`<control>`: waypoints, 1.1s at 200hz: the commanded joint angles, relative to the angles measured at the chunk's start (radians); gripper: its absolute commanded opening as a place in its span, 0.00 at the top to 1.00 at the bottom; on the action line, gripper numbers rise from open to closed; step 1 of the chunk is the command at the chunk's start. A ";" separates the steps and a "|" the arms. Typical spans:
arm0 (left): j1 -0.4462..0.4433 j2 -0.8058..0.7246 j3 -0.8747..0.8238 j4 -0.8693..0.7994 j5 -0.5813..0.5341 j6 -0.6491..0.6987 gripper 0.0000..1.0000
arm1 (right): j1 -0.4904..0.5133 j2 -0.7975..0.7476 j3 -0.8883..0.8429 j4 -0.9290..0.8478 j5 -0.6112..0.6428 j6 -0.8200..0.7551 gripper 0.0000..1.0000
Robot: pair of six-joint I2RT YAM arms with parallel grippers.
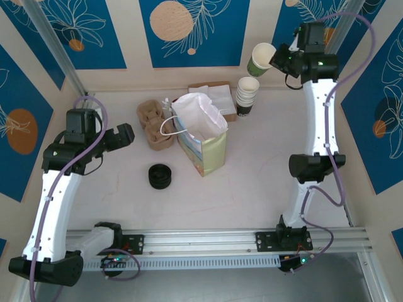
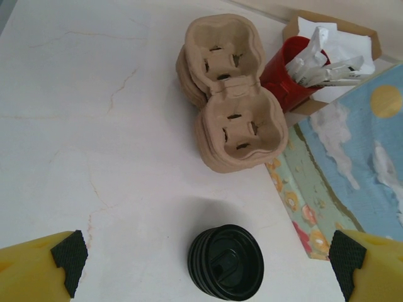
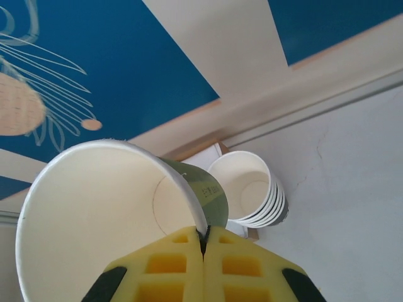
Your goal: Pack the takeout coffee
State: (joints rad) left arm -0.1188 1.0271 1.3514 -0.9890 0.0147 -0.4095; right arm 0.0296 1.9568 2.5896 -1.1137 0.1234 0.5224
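Note:
The takeout coffee cup [image 1: 261, 60] is a single paper cup with olive-green sides, a white inside and no lid on it. My right gripper [image 1: 275, 60] holds it tilted in the air at the back right, above the table. In the right wrist view the yellow fingers of the gripper [image 3: 203, 242] are shut on the rim of the cup [image 3: 94, 214], one inside and one outside. My left gripper [image 1: 129, 135] hangs open over the left of the table. In the left wrist view the gripper [image 2: 206, 257] has its pads [image 2: 66, 258] wide apart above a stack of black lids [image 2: 227, 261].
A stack of lidless white cups [image 1: 247, 94] stands at the back, below the held cup. An open paper bag [image 1: 201, 141] stands mid-table, the black lids [image 1: 160, 175] to its left. Pulp cup carriers [image 1: 154, 123] lie to its left, and a box of napkins [image 1: 217, 94] behind it. Walls close in the sides.

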 commanded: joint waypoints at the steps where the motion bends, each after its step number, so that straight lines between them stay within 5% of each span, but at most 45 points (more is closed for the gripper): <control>1: 0.003 -0.023 0.032 -0.033 0.055 0.014 0.00 | -0.008 -0.096 -0.049 -0.057 -0.027 -0.026 0.99; 134: -0.004 -0.149 -0.150 0.002 0.226 -0.080 0.01 | 0.063 -0.800 -1.019 -0.037 -0.038 0.001 1.00; 220: -0.031 -0.169 -0.377 0.157 0.231 -0.158 0.04 | 0.333 -1.131 -1.630 0.156 0.015 0.155 1.00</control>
State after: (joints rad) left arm -0.1337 0.8597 1.0183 -0.9001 0.2329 -0.5301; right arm 0.3004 0.8753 1.0492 -1.0512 0.1047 0.5888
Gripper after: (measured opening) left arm 0.961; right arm 0.050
